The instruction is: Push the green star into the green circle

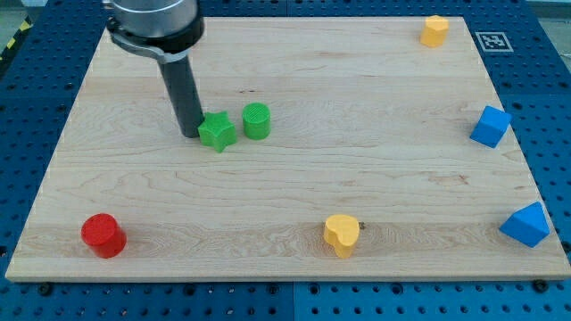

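Note:
The green star (217, 132) lies on the wooden board (294, 80), left of the middle. The green circle (256, 120), a short cylinder, stands just to the star's right and slightly higher in the view, with a narrow gap between them. My tip (191, 134) rests on the board right against the star's left side. The rod rises from there toward the view's top left.
A red cylinder (103, 234) sits at the bottom left. A yellow heart (341, 234) lies at the bottom middle. A yellow block (434, 30) is at the top right. Two blue blocks sit at the right edge (490, 126) and bottom right (525, 224).

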